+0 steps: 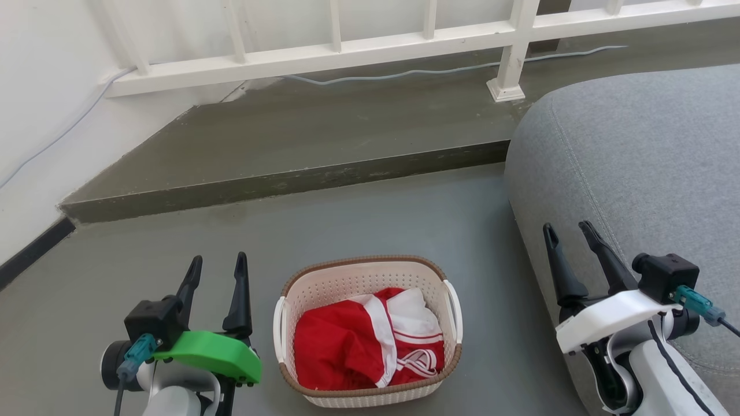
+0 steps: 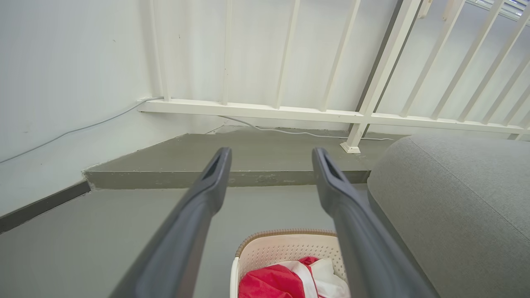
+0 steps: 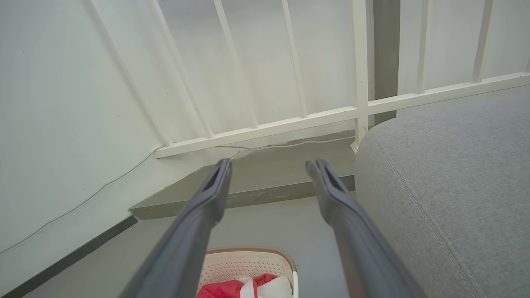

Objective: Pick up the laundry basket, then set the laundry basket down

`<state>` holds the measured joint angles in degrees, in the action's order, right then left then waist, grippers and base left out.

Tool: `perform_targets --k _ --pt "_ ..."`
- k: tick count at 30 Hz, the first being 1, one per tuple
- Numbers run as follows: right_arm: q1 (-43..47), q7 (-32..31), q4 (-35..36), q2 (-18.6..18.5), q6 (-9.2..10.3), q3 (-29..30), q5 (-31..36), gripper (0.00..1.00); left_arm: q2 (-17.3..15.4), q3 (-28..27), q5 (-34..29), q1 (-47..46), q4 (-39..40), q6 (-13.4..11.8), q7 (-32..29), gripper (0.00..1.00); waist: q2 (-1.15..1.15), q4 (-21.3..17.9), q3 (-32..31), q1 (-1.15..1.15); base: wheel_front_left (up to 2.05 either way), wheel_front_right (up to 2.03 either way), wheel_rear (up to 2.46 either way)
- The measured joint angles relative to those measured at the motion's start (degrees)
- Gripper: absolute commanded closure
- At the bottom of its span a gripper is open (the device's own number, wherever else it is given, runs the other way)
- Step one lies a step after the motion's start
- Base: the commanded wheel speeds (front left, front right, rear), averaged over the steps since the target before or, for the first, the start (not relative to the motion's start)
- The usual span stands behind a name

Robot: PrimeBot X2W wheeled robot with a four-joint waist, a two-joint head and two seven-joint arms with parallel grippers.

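Observation:
The laundry basket is cream-white and perforated, with a brown woven-look rim and a white handle on each side. It stands on the grey floor, holding red and white clothing. My left gripper hangs open to the basket's left, apart from it. On the basket's right, my right gripper is open in front of the grey sofa. The left wrist view has the basket low between the open fingers. The basket also lies at the bottom of the right wrist view.
A grey sofa fills the right side, close to the right arm. A raised grey step runs across behind the basket, with a white railing and a cable on it. A white wall stands on the left.

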<state>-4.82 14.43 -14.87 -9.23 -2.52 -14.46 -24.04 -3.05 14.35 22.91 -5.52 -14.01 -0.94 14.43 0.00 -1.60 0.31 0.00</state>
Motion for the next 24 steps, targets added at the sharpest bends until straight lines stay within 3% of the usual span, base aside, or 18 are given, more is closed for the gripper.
perform_targets --k 16,17,24 --pt "0.7 0.0 0.02 0.78 -1.01 1.27 1.03 0.0 0.2 -1.04 -0.41 1.08 -0.02 1.08 0.0 0.0 0.0 -0.02 0.02 0.0 0.0 0.0 0.0" --pt "0.73 -0.01 -0.13 0.85 -0.99 1.26 1.02 1.0 0.23 -1.03 -0.4 1.1 -0.18 1.32 -0.01 1.0 0.0 -0.02 0.02 0.0 0.0 0.0 0.0" --pt "3.44 -0.36 -2.87 2.1 -0.99 1.01 0.29 1.0 0.52 -0.92 0.36 3.07 -3.07 1.41 -0.3 1.0 0.0 0.0 0.02 0.0 0.0 0.0 0.0"
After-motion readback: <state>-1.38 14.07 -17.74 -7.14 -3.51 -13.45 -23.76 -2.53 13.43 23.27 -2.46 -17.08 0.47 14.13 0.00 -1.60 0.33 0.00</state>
